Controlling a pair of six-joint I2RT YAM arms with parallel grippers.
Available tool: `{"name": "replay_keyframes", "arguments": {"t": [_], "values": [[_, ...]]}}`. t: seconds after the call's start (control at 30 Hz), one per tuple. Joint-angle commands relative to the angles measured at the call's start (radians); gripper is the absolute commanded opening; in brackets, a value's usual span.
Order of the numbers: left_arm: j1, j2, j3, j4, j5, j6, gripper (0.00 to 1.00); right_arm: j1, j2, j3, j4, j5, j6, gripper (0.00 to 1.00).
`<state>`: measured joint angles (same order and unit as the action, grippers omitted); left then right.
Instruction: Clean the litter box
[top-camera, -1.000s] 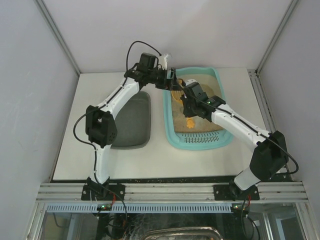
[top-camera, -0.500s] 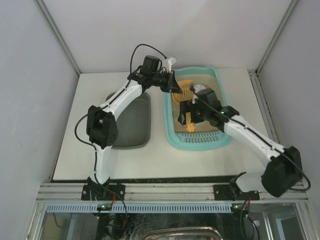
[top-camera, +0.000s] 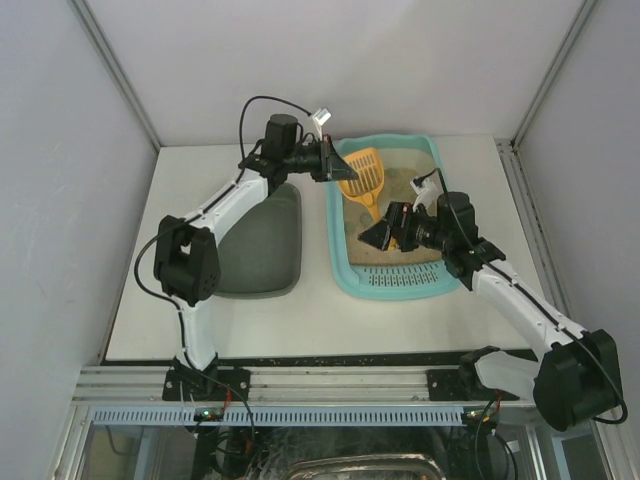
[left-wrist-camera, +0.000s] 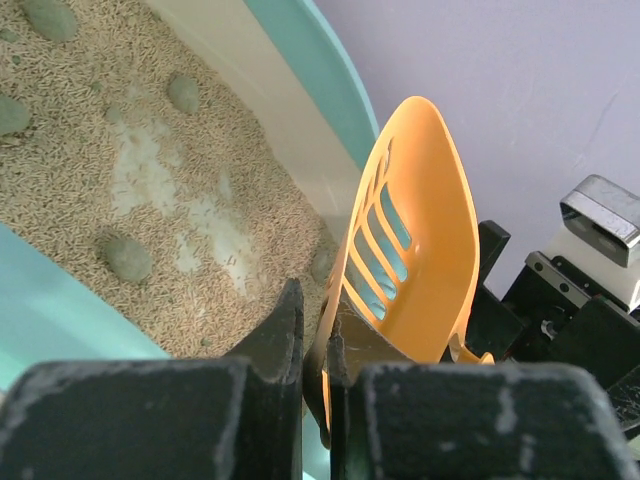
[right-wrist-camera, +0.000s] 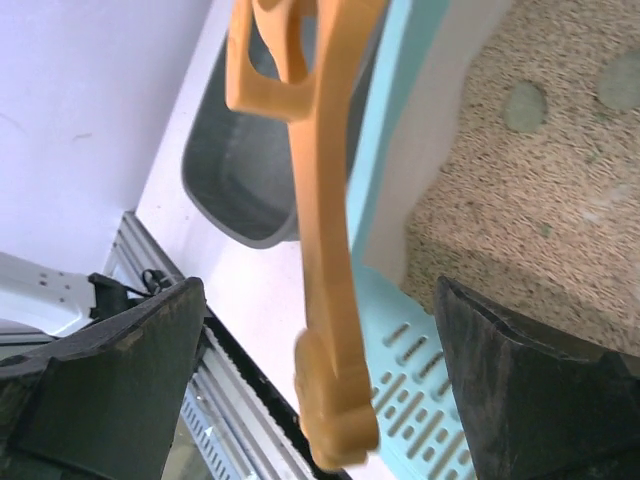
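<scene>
Now the left gripper (left-wrist-camera: 315, 315) pinches the scoop (left-wrist-camera: 425, 220) by its rim over the litter box (left-wrist-camera: 330, 80), so the wide-open right gripper (right-wrist-camera: 318, 300) can probably take its handle (right-wrist-camera: 322, 200).

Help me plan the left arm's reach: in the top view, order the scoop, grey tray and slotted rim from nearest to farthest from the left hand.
1. Scoop: gripped in the left hand, over the litter box's far end.
2. Grey tray: to the hand's left, nearer the bases.
3. Slotted rim: the box's near end, farthest.
</scene>
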<state>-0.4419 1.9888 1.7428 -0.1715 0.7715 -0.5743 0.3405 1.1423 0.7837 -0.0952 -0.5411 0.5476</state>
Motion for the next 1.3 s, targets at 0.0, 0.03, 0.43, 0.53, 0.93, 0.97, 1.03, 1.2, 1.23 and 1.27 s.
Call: {"name": "replay_keyframes", "arguments": {"t": [0.0,0.03,0.43,0.53,0.93,0.97,1.03,1.2,1.23,1.27], "values": [[-0.006,-0.080,-0.040,0.108,0.010,-0.063,0.00,0.016,0.021,0.009,0.154,-0.052,0.072,0.93],[-0.007,-0.080,-0.049,0.118,0.012,-0.071,0.00,0.019,0.028,0.009,0.166,-0.050,0.080,0.90],[-0.006,-0.096,-0.096,0.182,-0.003,-0.122,0.00,0.045,0.090,0.004,0.255,-0.062,0.134,0.31],[-0.005,-0.092,-0.092,0.187,0.000,-0.128,0.00,0.048,0.086,-0.006,0.268,-0.061,0.140,0.32],[-0.008,-0.205,-0.105,-0.088,-0.361,-0.046,0.85,0.056,-0.003,0.236,-0.339,0.265,0.030,0.00],[-0.010,-0.243,-0.140,-0.084,-0.418,-0.060,0.89,0.050,-0.002,0.283,-0.464,0.304,0.017,0.00],[-0.017,-0.295,-0.208,-0.074,-0.555,-0.123,1.00,0.017,0.019,0.330,-0.617,0.326,0.019,0.00],[-0.031,-0.370,-0.325,-0.083,-0.727,-0.287,1.00,-0.023,0.081,0.338,-0.791,0.342,-0.011,0.00],[-0.035,-0.389,-0.351,-0.077,-0.752,-0.311,1.00,-0.030,0.097,0.343,-0.809,0.339,-0.016,0.00],[-0.035,-0.407,-0.381,-0.067,-0.776,-0.339,1.00,-0.038,0.118,0.354,-0.826,0.326,-0.022,0.00]]}}
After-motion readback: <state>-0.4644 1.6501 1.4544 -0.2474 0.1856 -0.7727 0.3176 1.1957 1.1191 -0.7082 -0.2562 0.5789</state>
